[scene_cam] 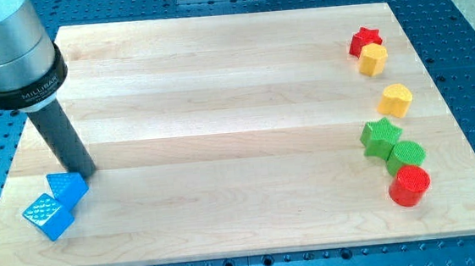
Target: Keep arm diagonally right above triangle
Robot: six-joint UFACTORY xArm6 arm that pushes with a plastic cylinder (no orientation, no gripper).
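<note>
A blue triangle-like block (69,188) lies near the board's lower left corner, touching a blue cube (48,217) just below and left of it. My tip (88,172) rests on the board just above and to the right of the blue triangle, nearly touching its upper right edge. The dark rod rises from there up and left to the grey arm housing (5,45).
The wooden board (237,133) lies on a blue perforated table. At the view's right stand a red star (364,40), a yellow block (373,59), a yellow block (395,99), a green star (380,137), a green block (406,155) and a red cylinder (409,185).
</note>
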